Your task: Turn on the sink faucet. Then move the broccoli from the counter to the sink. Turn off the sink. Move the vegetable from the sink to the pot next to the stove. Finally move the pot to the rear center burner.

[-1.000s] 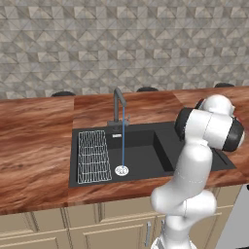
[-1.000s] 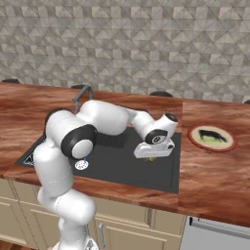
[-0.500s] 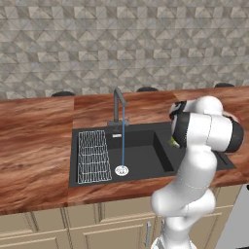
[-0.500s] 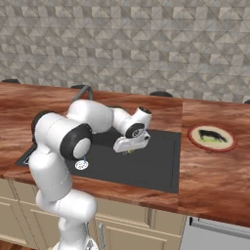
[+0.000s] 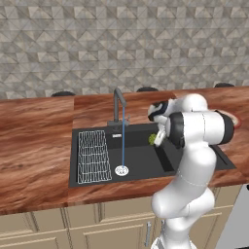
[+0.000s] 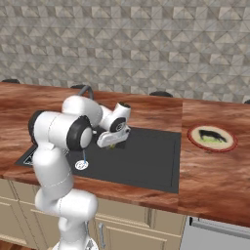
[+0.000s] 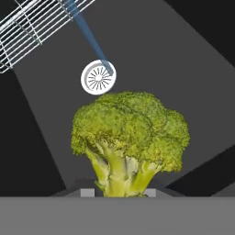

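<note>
1. Holding the broccoli point(image 7: 130, 137) by its stalk, the gripper point(image 5: 156, 139) has its jaws narrowed around the pale stem; I see the fingertips just flanking the stem's base at the bottom of the hand view.
2. I read the broccoli point(image 5: 152, 139) as hanging over the dark sink basin point(image 5: 141, 160), just right of the water stream point(image 5: 123, 142) falling from the faucet point(image 5: 118, 104), and above the basin floor rather than resting on it.
3. Its long axis runs along the gripper's own line: stalk toward the fingers, crown pointing away, toward the white drain point(image 7: 98, 77) and the basin floor.
4. In the hand view the wire rack point(image 7: 39, 25) lies at the upper left, with the stream landing on the drain beyond the crown.
5. Against the frame from a second ago, my arm has swung left in the right base view: the gripper point(image 6: 113, 140) has gone from the drainboard right of the basin to over the basin's right part, still short of the stream.
6. The plate point(image 6: 213, 138) on the counter point(image 6: 215, 166) sits right of the sink, well apart from the gripper.
</note>
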You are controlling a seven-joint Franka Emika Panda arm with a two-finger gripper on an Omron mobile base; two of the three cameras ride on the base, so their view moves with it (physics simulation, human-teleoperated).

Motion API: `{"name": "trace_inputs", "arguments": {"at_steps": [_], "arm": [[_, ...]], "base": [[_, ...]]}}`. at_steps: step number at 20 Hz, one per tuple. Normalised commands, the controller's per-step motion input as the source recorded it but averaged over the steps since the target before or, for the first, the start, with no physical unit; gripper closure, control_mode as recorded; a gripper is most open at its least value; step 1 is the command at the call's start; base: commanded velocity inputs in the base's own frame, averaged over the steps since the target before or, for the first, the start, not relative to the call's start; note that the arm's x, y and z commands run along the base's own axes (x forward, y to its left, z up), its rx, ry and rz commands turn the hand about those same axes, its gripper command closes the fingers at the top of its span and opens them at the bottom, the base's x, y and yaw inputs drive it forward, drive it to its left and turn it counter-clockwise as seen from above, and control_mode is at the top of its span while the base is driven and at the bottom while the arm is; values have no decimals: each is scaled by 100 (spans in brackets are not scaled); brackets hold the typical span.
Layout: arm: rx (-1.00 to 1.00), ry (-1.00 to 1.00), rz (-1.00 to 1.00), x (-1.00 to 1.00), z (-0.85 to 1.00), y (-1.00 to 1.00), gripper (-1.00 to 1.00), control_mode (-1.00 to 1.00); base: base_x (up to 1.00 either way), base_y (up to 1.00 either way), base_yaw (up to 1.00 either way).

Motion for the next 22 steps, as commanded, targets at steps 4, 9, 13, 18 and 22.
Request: {"name": "trace_inputs", "arguments": {"at_steps": [4,9,13,18,22], "arm": [[0,0,8,35,-31,59,100,-100],[-7,0,2,23,-42,22,100,-100],[-5,0,0,35,-33,0,100,-100],[-1,0,0,50,-46,8,100,-100],[0,1,0,50,-51,12,100,-100]], "base": [[0,0,0],[0,0,0],[0,0,0],[0,0,0],[0,0,0]]}}
